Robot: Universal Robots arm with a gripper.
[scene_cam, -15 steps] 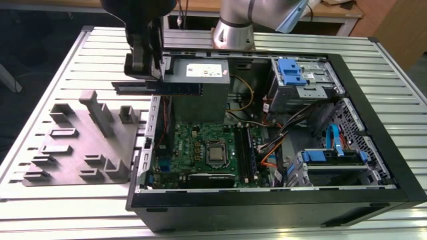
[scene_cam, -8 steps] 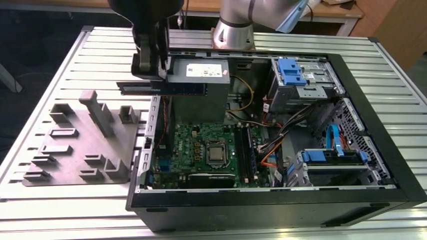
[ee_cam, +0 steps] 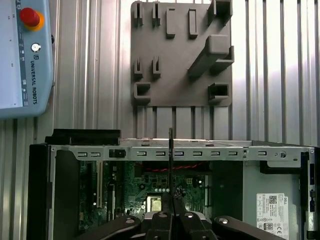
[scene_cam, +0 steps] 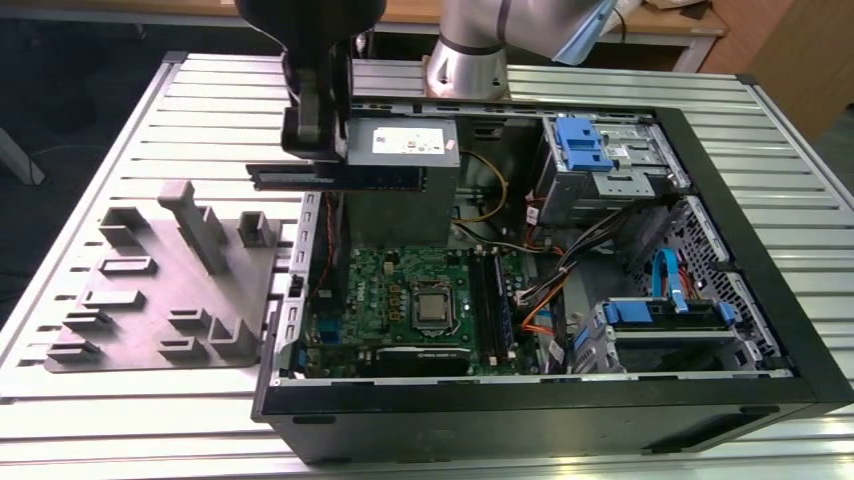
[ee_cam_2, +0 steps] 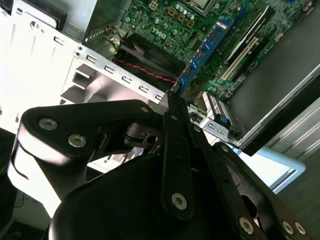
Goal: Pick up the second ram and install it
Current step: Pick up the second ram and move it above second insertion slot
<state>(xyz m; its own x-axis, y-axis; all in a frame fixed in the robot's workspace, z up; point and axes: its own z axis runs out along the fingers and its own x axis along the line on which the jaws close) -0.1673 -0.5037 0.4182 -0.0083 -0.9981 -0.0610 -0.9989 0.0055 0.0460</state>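
My gripper (scene_cam: 318,160) hangs over the left wall of the open computer case (scene_cam: 747,250) in the exterior view, shut on the second ram (scene_cam: 342,178). The stick is long, thin and dark, and it lies level under the fingers, above the case's rear edge. In the second wrist view it runs out from between the black fingers (ee_cam_2: 175,150) as a blue strip (ee_cam_2: 205,50) over the motherboard (ee_cam_2: 170,20). In the first wrist view the ram (ee_cam: 171,165) shows edge-on as a thin dark line. The green motherboard (scene_cam: 400,300) lies below, with its memory slots (scene_cam: 494,300) to the right of the processor socket.
A grey fixture block (scene_cam: 167,290) with raised holders lies on the slatted table at the exterior view's left, also visible in the first wrist view (ee_cam: 182,52). Inside the case are a power supply (scene_cam: 407,150), loose cables (scene_cam: 561,260) and blue-latched drive cages (scene_cam: 594,150). A teach pendant (ee_cam: 25,55) lies nearby.
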